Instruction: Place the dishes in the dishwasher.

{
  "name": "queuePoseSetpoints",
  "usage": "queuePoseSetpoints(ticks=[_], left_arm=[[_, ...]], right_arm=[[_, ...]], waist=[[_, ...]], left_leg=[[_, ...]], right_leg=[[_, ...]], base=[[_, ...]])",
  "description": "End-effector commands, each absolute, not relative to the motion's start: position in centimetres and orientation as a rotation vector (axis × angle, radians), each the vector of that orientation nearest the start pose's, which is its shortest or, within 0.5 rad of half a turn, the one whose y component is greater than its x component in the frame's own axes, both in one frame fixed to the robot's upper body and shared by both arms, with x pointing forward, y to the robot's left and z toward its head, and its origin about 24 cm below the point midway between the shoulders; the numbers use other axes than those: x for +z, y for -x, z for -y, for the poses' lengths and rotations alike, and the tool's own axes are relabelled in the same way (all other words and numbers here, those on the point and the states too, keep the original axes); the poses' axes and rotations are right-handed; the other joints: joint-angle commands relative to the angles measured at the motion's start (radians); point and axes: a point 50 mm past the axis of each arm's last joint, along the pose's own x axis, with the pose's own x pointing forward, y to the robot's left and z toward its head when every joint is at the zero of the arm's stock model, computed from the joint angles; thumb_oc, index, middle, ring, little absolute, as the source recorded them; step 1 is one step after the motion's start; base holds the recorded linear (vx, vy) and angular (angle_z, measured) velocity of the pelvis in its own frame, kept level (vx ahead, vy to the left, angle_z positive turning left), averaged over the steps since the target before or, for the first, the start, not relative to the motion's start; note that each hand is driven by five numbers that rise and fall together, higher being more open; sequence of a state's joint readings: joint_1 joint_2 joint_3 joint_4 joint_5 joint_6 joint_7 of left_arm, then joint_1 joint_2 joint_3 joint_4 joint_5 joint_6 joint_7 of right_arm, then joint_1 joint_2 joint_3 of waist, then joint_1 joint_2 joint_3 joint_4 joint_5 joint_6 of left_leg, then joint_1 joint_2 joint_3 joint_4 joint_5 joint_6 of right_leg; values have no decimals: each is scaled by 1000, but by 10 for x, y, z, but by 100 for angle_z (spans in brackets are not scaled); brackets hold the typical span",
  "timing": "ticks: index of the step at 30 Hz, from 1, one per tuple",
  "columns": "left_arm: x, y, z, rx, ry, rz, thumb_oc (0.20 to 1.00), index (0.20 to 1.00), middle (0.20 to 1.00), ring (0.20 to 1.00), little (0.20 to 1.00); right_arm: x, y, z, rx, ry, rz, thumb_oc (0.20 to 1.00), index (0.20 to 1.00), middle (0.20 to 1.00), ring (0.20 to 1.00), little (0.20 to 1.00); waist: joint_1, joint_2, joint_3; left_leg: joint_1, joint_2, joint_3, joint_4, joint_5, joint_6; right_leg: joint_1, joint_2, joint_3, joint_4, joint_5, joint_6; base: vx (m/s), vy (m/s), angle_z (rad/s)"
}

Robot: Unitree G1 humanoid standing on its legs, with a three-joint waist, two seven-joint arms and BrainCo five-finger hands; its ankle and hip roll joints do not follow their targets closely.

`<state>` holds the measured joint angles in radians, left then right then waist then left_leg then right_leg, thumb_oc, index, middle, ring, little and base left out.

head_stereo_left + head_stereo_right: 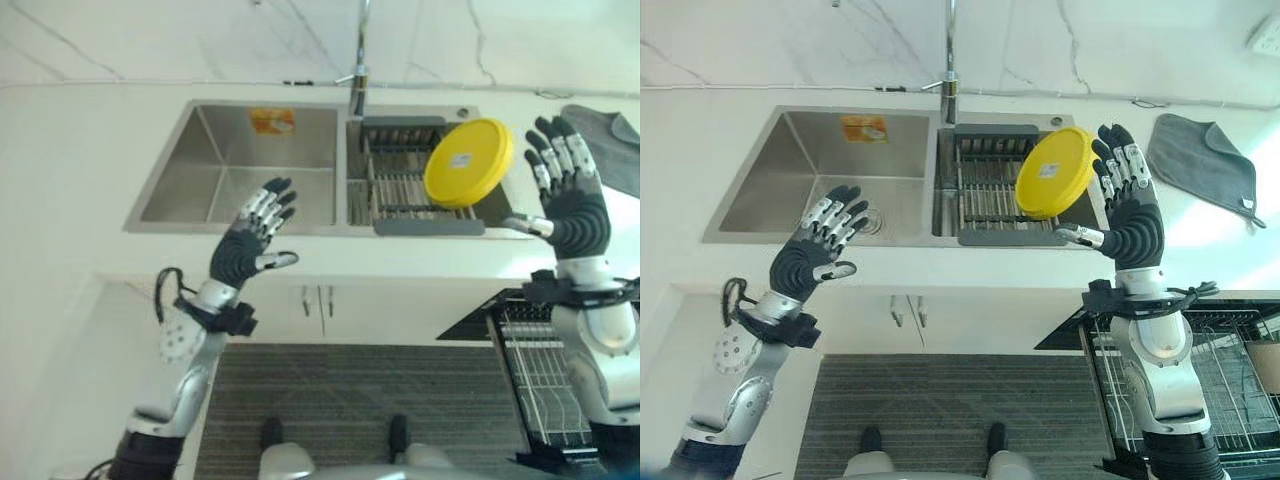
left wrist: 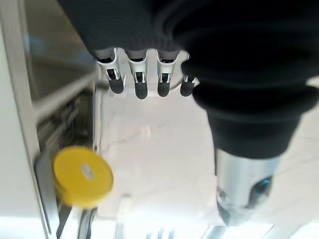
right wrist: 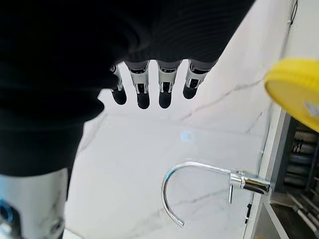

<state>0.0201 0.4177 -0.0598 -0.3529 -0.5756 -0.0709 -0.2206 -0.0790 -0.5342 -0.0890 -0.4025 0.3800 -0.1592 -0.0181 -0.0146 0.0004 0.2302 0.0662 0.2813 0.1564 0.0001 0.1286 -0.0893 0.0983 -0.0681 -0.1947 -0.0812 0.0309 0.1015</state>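
Round yellow plastic plate (image 1: 1053, 172) leans in the black wire drying rack (image 1: 985, 185), hiding the rack's right rear bars; its lower rim contact can't be made out. Pull-out wire dishwasher basket (image 1: 1230, 385) cut off by the right and bottom edges, contents too unclear to tell. Chrome curved tap (image 1: 359, 70) cut off at the top. Grey folded cloth (image 1: 610, 140) on the bench cut off at the right. Orange sticker (image 1: 864, 127) on the sink wall too small to read.
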Motion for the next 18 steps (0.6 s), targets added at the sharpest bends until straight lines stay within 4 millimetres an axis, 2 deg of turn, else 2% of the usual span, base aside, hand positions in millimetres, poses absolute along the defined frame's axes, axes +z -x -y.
queuePoseSetpoints(ticks=[1,2,4,5,7,9,10,14,18], left_arm=[[161,-229,-184,-414,129,508,1000,1000,1000,1000,1000],[158,-225,-185,-404,129,505,1000,1000,1000,1000,1000],[156,-224,-184,-408,132,503,1000,1000,1000,1000,1000],[155,-224,-185,-412,133,507,1000,1000,1000,1000,1000],[155,-223,-184,-419,138,519,1000,1000,1000,1000,1000],[157,-223,-182,-429,123,540,1000,1000,1000,1000,1000],[158,-224,-180,-433,110,556,1000,1000,1000,1000,1000],[163,-225,-178,-439,97,608,1000,1000,1000,1000,1000],[181,-227,-178,-427,41,699,1000,1000,1000,1000,1000]], right_arm=[[219,-227,207,209,140,769,1000,1000,1000,1000,1000],[220,-225,207,222,136,783,1000,1000,1000,1000,1000],[219,-226,205,238,145,782,1000,1000,1000,1000,1000],[219,-228,203,239,177,781,1000,1000,1000,1000,1000],[220,-230,203,225,182,787,1000,1000,1000,1000,1000],[219,-231,206,232,128,771,1000,1000,1000,1000,1000],[217,-230,207,236,107,772,1000,1000,1000,1000,1000],[211,-226,212,171,102,763,1000,1000,1000,1000,1000],[201,-225,218,87,67,717,1000,1000,1000,1000,1000]], waist=[[-3,-56,-35],[0,-54,-28],[0,-45,-22],[2,-37,-21],[5,-18,-23],[8,3,-25],[11,5,-25],[7,1,-51],[5,-27,-58]], left_leg=[[1,-33,-4,201,-183,-36],[-49,-55,-18,298,-192,-31],[-79,-69,3,298,-192,-24],[-77,-86,9,237,-197,-18],[-55,-99,23,91,-167,-22],[-34,-85,30,-66,-75,-49],[-50,-78,29,-77,-56,-59],[-37,-101,10,-87,-90,-44],[-6,-144,-4,-87,-138,-15]], right_leg=[[-67,-74,45,-4,30,21],[-58,-71,37,-6,24,6],[-45,-67,23,-6,12,0],[-43,-69,18,-6,7,6],[-40,-70,8,-6,1,21],[-25,-69,-9,-6,-15,31],[-14,-70,-18,-6,-23,32],[13,-105,-40,-6,-37,56],[28,-156,-57,11,-18,101]], base=[[165,-253,-4],[169,-207,-6],[168,-77,14],[151,73,34],[146,149,27],[136,215,28],[113,218,27],[155,394,11],[145,378,24]])
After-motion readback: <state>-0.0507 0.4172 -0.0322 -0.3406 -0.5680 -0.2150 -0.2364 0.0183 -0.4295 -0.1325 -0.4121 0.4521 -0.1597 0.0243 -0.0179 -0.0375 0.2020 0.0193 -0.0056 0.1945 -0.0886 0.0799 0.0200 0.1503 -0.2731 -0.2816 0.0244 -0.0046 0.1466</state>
